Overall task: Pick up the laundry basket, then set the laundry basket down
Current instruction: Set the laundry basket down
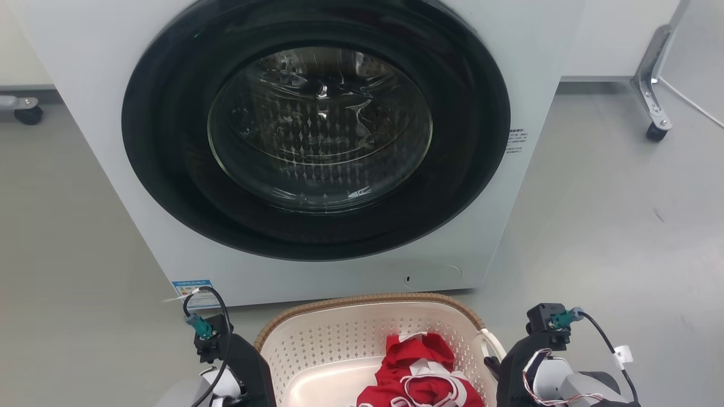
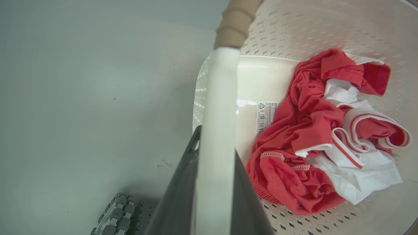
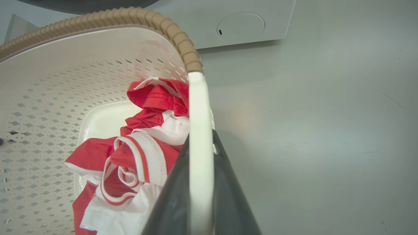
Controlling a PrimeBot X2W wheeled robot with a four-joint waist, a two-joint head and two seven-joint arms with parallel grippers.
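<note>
Checking the head view, I find the laundry basket [image 1: 328, 339] at 6 o'clock, near the washing machine [image 1: 537, 56] at 12. It is cream, perforated and brown-rimmed, and holds red-and-white clothes [image 1: 418, 373]. In the left wrist view, my left gripper [image 2: 215, 140] is clamped on a white handle [image 2: 218, 91]. In the right wrist view, my right gripper [image 3: 200, 135] pinches the other handle [image 3: 197, 104]. I judge the grasp made. Whether the basket is off the floor [image 3: 310, 130] I cannot tell, and setting down is not yet done.

The laundry basket [image 1: 339, 333] is before the washing machine [image 1: 537, 56], between our two grippers. Our left gripper [image 2: 216, 140] grips its left handle [image 2: 218, 85], and our right gripper [image 3: 200, 137] its right handle [image 3: 197, 98]. The clothes [image 1: 421, 373] lie inside the basket, toward our right side.
</note>
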